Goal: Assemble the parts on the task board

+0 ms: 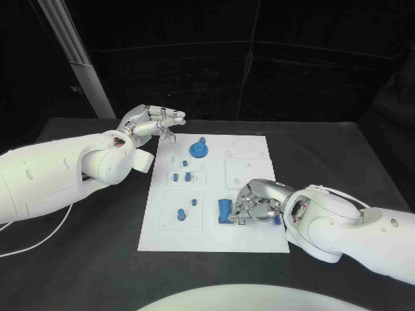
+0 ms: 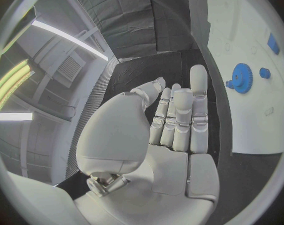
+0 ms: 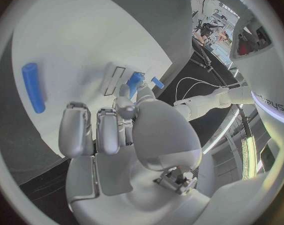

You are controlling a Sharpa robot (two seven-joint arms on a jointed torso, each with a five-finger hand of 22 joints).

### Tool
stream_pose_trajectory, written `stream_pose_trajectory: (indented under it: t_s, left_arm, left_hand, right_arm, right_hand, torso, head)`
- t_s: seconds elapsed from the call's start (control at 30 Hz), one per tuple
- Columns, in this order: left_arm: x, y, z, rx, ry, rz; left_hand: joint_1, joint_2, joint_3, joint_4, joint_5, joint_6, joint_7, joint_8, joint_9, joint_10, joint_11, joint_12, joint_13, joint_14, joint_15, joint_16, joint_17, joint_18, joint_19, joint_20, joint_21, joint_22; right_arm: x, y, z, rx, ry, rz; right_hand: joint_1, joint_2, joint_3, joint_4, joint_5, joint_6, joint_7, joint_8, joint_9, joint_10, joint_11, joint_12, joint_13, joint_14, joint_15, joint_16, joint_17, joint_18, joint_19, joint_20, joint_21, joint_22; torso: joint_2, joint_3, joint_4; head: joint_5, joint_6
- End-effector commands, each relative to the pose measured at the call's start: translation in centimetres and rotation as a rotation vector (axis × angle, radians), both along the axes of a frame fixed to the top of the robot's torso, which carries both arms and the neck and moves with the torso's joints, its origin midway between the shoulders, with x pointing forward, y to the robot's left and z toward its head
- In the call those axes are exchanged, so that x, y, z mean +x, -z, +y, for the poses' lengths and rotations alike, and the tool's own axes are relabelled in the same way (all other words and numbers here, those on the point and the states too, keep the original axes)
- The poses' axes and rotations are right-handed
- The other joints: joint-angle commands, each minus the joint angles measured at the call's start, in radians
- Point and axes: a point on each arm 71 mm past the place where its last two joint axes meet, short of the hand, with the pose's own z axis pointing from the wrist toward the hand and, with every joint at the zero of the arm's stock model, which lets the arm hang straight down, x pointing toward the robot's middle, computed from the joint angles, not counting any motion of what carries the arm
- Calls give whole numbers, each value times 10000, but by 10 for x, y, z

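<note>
The white task board (image 1: 207,227) lies in the middle of the black table. A blue gear (image 1: 200,149) (image 2: 242,78) stands near its far edge, with small blue parts (image 1: 181,176) and two more (image 1: 182,214) on its left half. My right hand (image 1: 256,201) (image 3: 119,130) hovers over the board's near right part, fingers curled, pinching a small blue part (image 3: 134,83) between thumb and fingertips. A long blue piece (image 1: 225,208) (image 3: 34,87) lies just left of it. My left hand (image 1: 154,123) (image 2: 173,120) hovers over the board's far left corner, fingers stretched out and holding nothing.
A grey post (image 1: 76,58) rises behind the table at the far left. A white cable (image 1: 30,243) trails over the table under my left arm. Another blue piece (image 1: 277,219) lies by my right wrist.
</note>
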Motion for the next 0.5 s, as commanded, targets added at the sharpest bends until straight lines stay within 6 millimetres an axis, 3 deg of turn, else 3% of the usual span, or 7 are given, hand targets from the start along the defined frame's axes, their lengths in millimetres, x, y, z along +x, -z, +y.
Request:
stream_pose_trajectory:
  t_s: [0.03,0.17,0.3,0.43,0.5]
  left_arm:
    - [0,-1,0,-70,66,-22]
    - [0,-1,1,-65,47,-24]
    - [0,-1,1,-62,42,-27]
    - [0,-1,0,-61,38,-28]
    - [0,-1,1,-61,37,-29]
  left_hand:
    - [4,46,-37,0,54,-19,58,39,-5,-59,24,65,-16,-73,-16,2,-8,144,-26,24,-38,-12]
    - [4,46,-37,0,54,-19,58,39,-5,-59,24,65,-16,-73,-16,2,-8,144,-26,24,-38,-12]
    - [4,46,-37,0,54,-19,58,39,-5,-59,24,65,-16,-73,-16,2,-8,144,-26,24,-38,-12]
    - [10,50,-45,0,56,-34,65,38,-7,-72,28,85,-18,-80,-14,2,-27,144,-21,24,-49,-21]
    - [10,50,-45,0,56,-34,65,38,-7,-72,28,85,-18,-80,-14,2,-27,144,-21,24,-49,-21]
  right_arm:
    - [1,-6,-9,472,526,-436]
    - [-2,-12,-29,934,1112,-622]
    - [-4,-12,-55,460,1537,-318]
    - [-5,-8,-75,-539,1664,-89]
    - [-5,-7,-80,-878,1659,-110]
  right_hand:
    - [79,51,-85,-12,312,-153,60,-89,-56,-26,34,-121,-83,590,-57,-51,146,-153,-32,-8,-22,-79]
    - [247,142,-147,-54,691,-480,223,-487,-252,-102,160,-244,-154,581,39,-94,102,-143,-64,63,-70,-149]
    - [302,166,-235,-59,749,-594,327,-808,-416,-220,249,-495,-337,563,113,-154,28,-129,-99,130,-117,-224]
    - [290,168,-313,-36,726,-582,364,-957,-493,-302,285,-675,-472,544,148,-214,-50,-116,-129,169,-158,-287]
    - [285,171,-325,-29,723,-567,365,-970,-500,-304,288,-679,-473,543,151,-216,-50,-116,-131,175,-160,-288]
  torso:
    - [-18,2,-33]
    - [-19,7,-29]
    - [-29,-8,-16]
    - [-20,-1,-22]
    - [-11,12,-34]
  head:
    - [-13,5]
    - [-91,43]
    - [-210,71]
    - [-360,112]
    - [-367,118]
